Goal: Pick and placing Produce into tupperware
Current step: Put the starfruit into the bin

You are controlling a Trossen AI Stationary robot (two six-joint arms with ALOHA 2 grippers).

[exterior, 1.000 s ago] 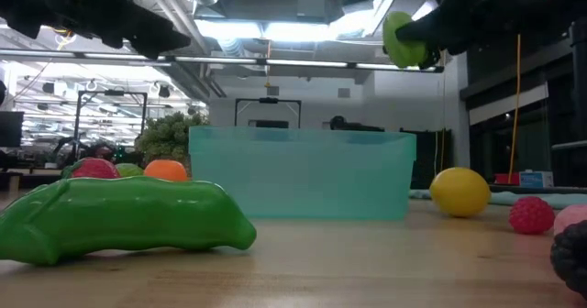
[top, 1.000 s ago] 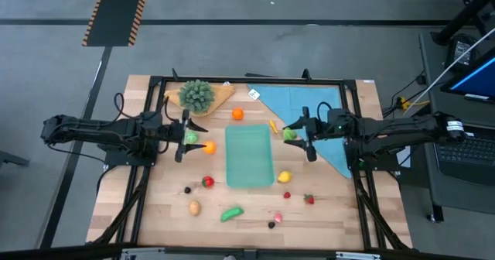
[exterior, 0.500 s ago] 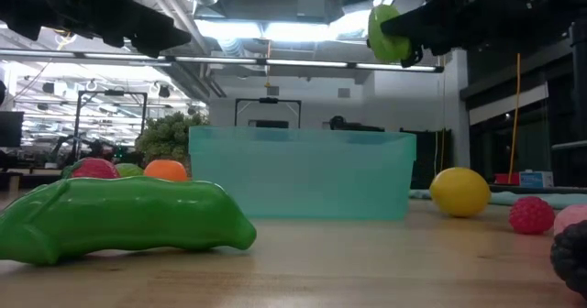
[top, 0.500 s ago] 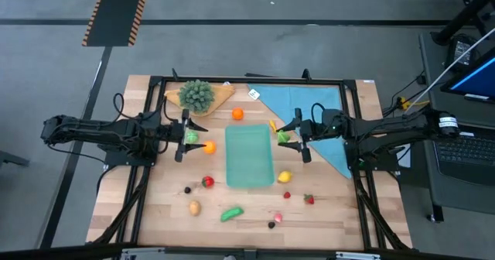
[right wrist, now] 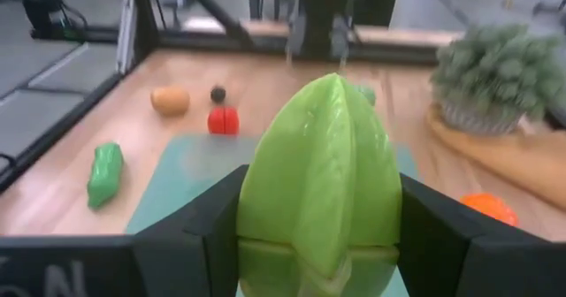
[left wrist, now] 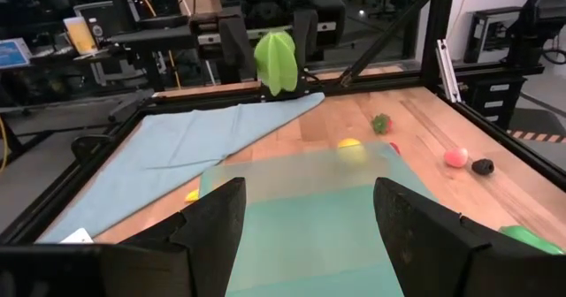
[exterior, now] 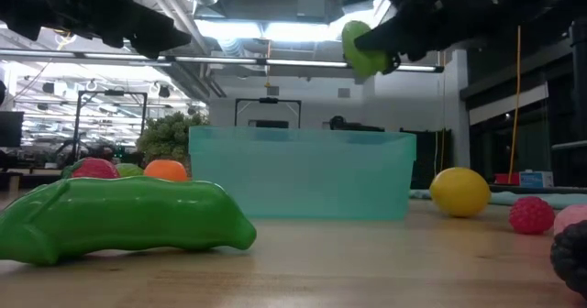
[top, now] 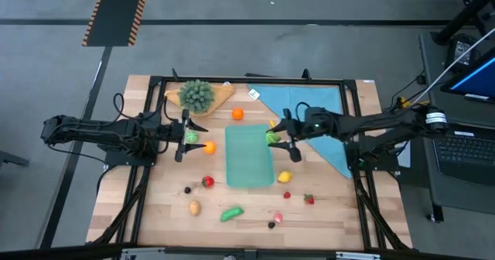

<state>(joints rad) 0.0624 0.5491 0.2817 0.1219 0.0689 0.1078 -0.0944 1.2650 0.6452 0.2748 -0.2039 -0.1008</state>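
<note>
My right gripper (top: pixel 275 136) is shut on a green ridged toy fruit (right wrist: pixel 320 191), which hangs high over the right rim of the teal tupperware (top: pixel 249 156). My left gripper (top: pixel 186 137) waits left of the tupperware, open, with nothing between its fingers (left wrist: pixel 221 217). A small green piece lies under it. More produce rests on the table: an orange (top: pixel 209 146), another orange (top: pixel 237 114), a lemon (top: pixel 284 176), a red piece (top: pixel 207 181), a green pod (top: pixel 231 213) and a brown piece (top: pixel 194 207). My right gripper pinches the green fruit by its two opposite sides (right wrist: pixel 256 217) between its two fingers (right wrist: pixel 199 244). The fingers come from the table's right side, nearly level and slanting a little down. The fruit is lifted clear, well above the tupperware's rim (exterior: pixel 365 49).
A bushy green bunch (top: pixel 196 94) sits on a wooden board at the far left. A light-blue cloth (top: pixel 309 105) lies at the far right. Small red, pink and dark pieces (top: pixel 287 195) dot the near right. A black frame (top: pixel 255 80) runs round the table.
My right gripper has gone toward the table's left edge with the green fruit, from over the blue cloth to the tupperware's right rim, tipping a little further down. The fruit has stayed in its hold, clear of the table.
</note>
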